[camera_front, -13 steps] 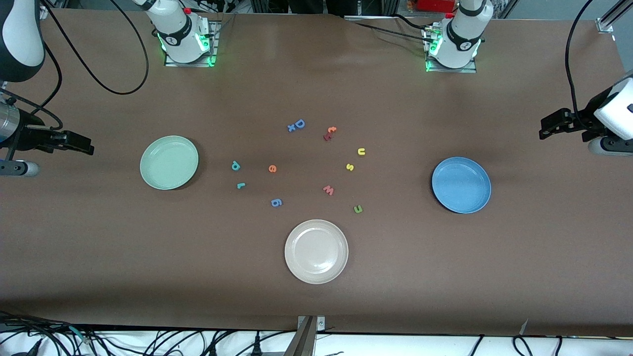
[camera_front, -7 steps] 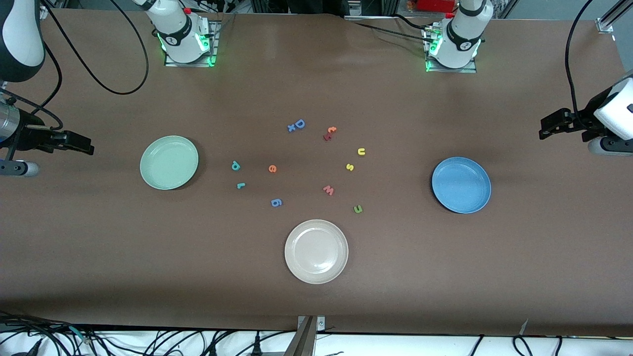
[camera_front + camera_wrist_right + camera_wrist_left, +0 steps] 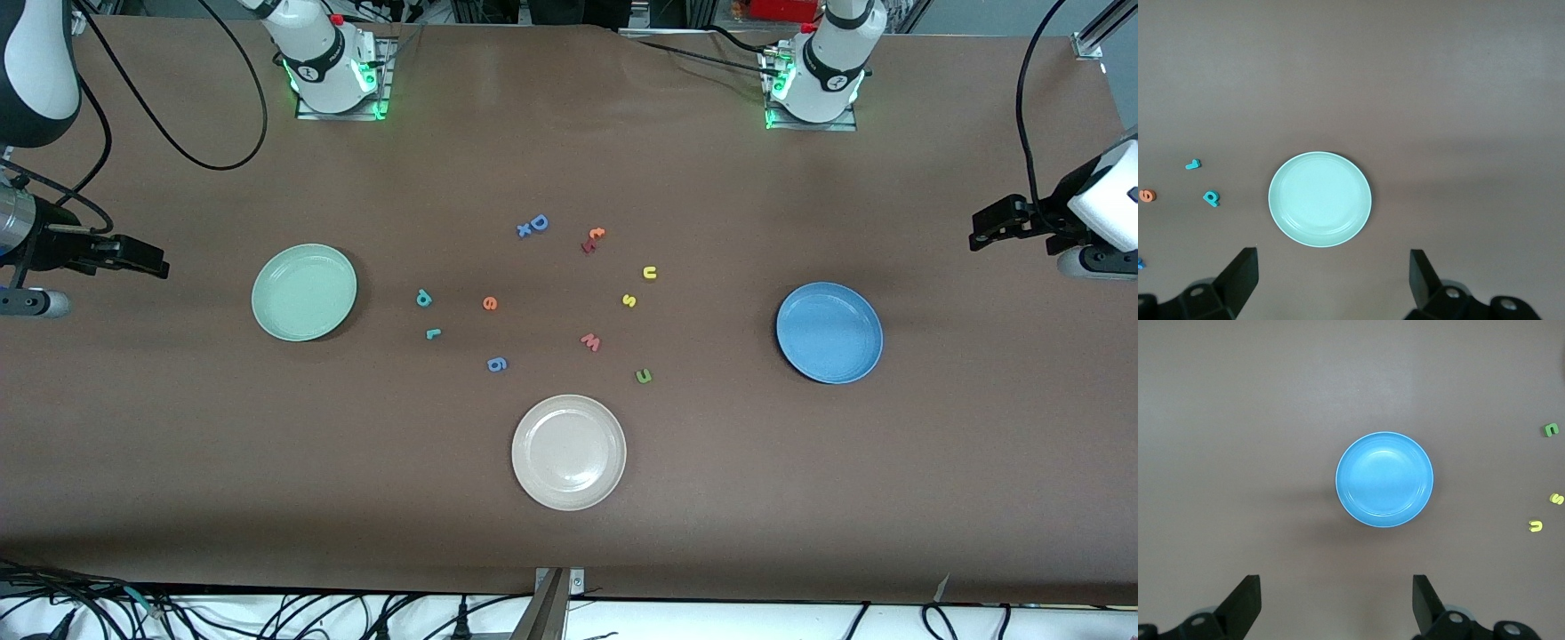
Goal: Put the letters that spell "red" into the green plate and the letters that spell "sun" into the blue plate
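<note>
I am watching both grippers idling with fingers spread and holding nothing: the left gripper (image 3: 1331,607) hanging over the table's left-arm end near the blue plate (image 3: 829,332), the right gripper (image 3: 1331,283) over the right-arm end near the green plate (image 3: 304,292). Both plates are sitting empty. The "r" (image 3: 433,334), "e" (image 3: 489,303) and "d" (image 3: 423,298) are lying nearer the green plate; the "s" (image 3: 629,300), "u" (image 3: 650,273) and "n" (image 3: 644,376) nearer the blue. I am judging mix-ups the main risk: the blue "g" (image 3: 497,364), red "w" (image 3: 591,341), capital "D" (image 3: 537,223) and orange "t" (image 3: 595,234) are crowding them, and such thin letters may be slipping from a pinch. The brown table (image 3: 569,551) is lying flat, cables trailing along its edge.
</note>
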You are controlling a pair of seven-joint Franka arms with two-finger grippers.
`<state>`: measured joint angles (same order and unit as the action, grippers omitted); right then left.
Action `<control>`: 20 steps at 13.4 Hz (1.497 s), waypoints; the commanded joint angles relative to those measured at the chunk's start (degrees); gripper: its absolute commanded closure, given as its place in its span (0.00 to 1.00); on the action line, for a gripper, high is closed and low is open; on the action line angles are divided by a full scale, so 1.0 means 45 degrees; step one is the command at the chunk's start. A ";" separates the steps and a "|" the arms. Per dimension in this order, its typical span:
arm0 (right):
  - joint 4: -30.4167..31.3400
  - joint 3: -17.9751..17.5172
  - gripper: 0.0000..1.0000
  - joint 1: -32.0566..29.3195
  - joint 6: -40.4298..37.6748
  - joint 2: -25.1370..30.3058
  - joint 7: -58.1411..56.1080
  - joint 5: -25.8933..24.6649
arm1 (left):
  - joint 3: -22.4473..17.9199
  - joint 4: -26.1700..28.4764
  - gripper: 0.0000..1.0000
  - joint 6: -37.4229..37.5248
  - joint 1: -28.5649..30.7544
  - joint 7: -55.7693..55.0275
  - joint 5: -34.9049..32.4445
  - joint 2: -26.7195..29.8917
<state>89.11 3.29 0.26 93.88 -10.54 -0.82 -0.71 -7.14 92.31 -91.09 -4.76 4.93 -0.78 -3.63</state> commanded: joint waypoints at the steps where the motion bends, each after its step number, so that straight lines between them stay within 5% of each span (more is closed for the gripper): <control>1: 0.0080 0.0012 0.00 -0.0039 -0.0119 0.0155 0.0104 0.0118 | 0.0004 -0.0376 0.00 0.0223 0.0062 0.0096 -0.0022 -0.0152; 20: 0.0041 -0.0047 0.00 0.0000 -0.0275 0.0252 0.0104 0.0138 | 0.0024 -0.0571 0.00 0.0320 0.0062 0.0096 -0.0021 -0.0132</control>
<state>89.12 3.28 0.25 93.37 -10.54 -0.71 -0.71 -7.20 91.57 -91.03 -4.76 4.93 -0.78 -3.62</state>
